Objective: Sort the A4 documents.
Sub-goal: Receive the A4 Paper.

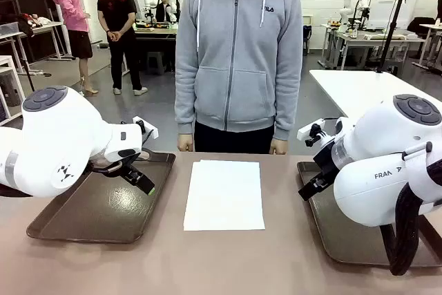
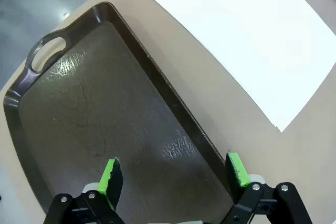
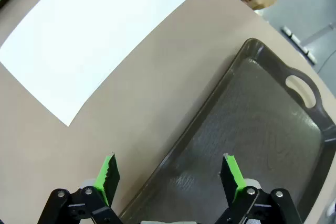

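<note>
Hovering with the left tool (image 2: 173,162) and the right tool (image 3: 169,161) spread apart and empty over the left tray (image 1: 97,212) and the right tray (image 1: 342,240), the paper sheets (image 1: 224,195) lying flat on the table (image 1: 207,267) between them, probably best pinching only the top sheet at a corner.

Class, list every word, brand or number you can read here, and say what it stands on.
"FILA": chest of the person's grey hoodie.
"FRAN", rest hidden: the right arm.
A4 documents: no print visible.
</note>
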Robot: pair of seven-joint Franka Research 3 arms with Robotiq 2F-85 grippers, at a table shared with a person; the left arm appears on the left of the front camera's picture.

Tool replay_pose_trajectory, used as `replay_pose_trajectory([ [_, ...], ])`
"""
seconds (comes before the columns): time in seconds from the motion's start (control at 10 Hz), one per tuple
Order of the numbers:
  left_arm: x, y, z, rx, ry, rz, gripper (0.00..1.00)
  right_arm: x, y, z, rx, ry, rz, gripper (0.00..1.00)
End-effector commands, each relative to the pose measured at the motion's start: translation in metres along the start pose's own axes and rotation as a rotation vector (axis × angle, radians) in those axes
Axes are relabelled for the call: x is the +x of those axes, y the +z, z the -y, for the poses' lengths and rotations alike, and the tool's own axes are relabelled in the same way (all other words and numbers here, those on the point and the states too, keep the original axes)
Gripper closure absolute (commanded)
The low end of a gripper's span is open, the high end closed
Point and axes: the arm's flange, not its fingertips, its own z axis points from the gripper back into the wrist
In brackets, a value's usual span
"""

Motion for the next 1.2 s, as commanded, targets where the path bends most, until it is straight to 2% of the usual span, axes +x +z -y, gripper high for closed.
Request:
replay_pose_trajectory([
  [0.0, 0.0000, 0.0000, 0.0000, 0.000, 0.000, 0.000, 0.00, 0.0000, 0.0000, 0.0000, 0.000, 0.000, 0.000, 0.00],
  [1.1, 0.0000, 0.0000, 0.0000, 0.000, 0.000, 0.000, 0.00, 0.0000, 0.0000, 0.0000, 0.000, 0.000, 0.000, 0.00],
])
